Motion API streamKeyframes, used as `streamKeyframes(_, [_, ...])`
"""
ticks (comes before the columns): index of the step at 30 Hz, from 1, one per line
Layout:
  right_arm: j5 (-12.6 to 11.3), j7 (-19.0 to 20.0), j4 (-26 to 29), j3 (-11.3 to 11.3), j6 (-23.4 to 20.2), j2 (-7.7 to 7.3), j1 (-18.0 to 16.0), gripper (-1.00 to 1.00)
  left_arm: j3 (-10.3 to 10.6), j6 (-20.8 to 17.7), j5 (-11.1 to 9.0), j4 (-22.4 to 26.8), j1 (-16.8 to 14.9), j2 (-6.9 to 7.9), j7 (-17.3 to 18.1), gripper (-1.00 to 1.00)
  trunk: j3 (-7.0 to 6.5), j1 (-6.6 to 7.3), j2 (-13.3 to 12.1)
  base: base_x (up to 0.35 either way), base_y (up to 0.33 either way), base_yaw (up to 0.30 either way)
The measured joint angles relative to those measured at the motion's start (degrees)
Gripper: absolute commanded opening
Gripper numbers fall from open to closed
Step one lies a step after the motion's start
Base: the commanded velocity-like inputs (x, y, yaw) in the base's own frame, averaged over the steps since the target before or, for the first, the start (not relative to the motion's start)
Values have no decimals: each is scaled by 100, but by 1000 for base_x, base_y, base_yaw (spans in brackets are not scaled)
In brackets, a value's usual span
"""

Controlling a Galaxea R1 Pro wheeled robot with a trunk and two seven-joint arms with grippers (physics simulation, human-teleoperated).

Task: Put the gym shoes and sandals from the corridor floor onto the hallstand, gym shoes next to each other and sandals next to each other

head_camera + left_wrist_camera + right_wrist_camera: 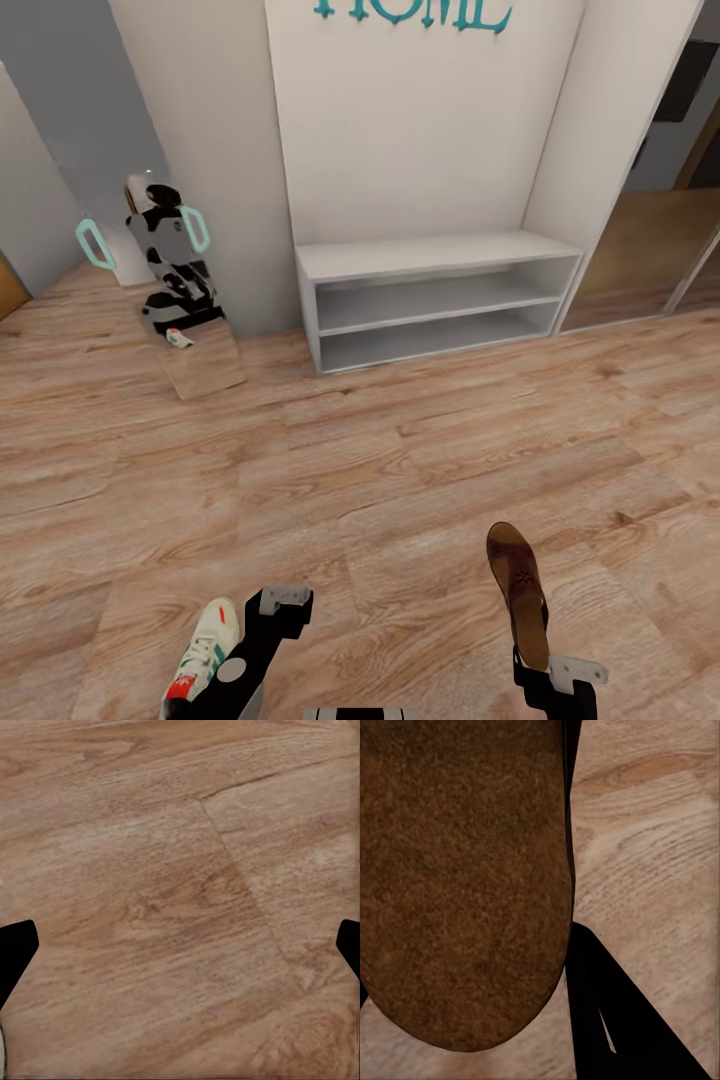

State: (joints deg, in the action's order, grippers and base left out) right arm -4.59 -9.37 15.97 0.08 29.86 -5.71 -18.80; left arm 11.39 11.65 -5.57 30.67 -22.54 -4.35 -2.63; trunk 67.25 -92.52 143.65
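Your right pincer is clenched on 1 sandal by its heel end, the toe pointing ahead toward the hallstand; in the right wrist view the sandal's brown sole hangs over the corridor floor. Your left pincer is released: in the left wrist view its dark fingertips stand wide apart with bare planks between them. 1 gym shoe sits close beside that arm, low at the head view's left; you cannot tell from here whether it rests on the floor or is carried some other way.

The hallstand is well ahead across open floor, against the wall with the teal lettering. Its top and both shelf slots look bare, so nothing appears placed yet. By that reading the task is early: 1 sandal is in hand, 1 gym shoe is near you, and the other sandal and other gym shoe remain to be found. A mirror at the left shows your robot's reflection and a small shoe-like shape, too small to read.

All 4 placements, and both pairings, are left to do.
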Motion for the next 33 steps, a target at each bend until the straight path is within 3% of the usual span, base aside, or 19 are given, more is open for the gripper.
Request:
streamKeyframes(7, [1,-1,-4,3,-1,4,0,-100,-8,-3,1,26,0,0,0,100,0,3,0,155,-214,232])
streamKeyframes(23, [-10,-10,3,0,-1,7,1,-100,-10,-9,-9,32,0,8,-8,100,0,2,0,171,-226,37])
streamKeyframes(33, [-10,-18,4,0,-1,11,0,-100,-9,-5,-8,32,0,8,-8,100,-16,1,0,73,-265,222])
